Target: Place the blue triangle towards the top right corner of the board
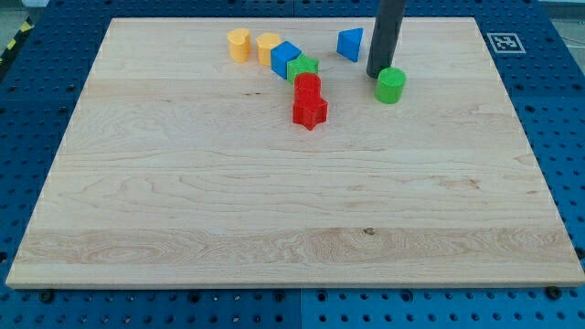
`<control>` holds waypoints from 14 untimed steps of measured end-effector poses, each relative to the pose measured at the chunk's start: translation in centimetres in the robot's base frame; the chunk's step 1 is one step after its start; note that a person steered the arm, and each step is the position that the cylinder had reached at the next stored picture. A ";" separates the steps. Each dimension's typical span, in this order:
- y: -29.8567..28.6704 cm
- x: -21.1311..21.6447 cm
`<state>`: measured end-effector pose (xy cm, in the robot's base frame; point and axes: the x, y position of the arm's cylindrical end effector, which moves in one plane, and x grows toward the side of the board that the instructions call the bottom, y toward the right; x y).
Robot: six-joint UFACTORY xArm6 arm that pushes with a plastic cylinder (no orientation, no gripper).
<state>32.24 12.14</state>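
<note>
The blue triangle [350, 44] lies near the view's top, right of centre on the wooden board [183, 201]. My rod comes down from the top edge, and my tip [377, 74] rests on the board just to the right of and slightly below the triangle. A small gap shows between them. A green cylinder [390, 85] sits right beside my tip, at its lower right, and seems to touch the rod.
Left of the triangle sits a cluster: two yellow cylinders [239, 44] [267, 47], a blue cube [285, 58], a green star-like block [303, 68], a red cylinder [308, 88] and a red star-like block [310, 111]. A black-and-white marker [503, 41] sits at the top right.
</note>
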 end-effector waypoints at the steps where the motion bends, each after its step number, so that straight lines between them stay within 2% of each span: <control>1: -2.4 -1.5; 2: -5.1 -1.5; 4: -12.4 5.7; 5: -11.5 4.8; 6: -8.1 2.8; 7: -8.3 0.5; 8: -7.4 -4.0; 9: -3.2 -6.3; 11: 5.8 -7.9; 13: 7.3 -7.9; 14: 11.0 -7.9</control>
<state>24.34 23.10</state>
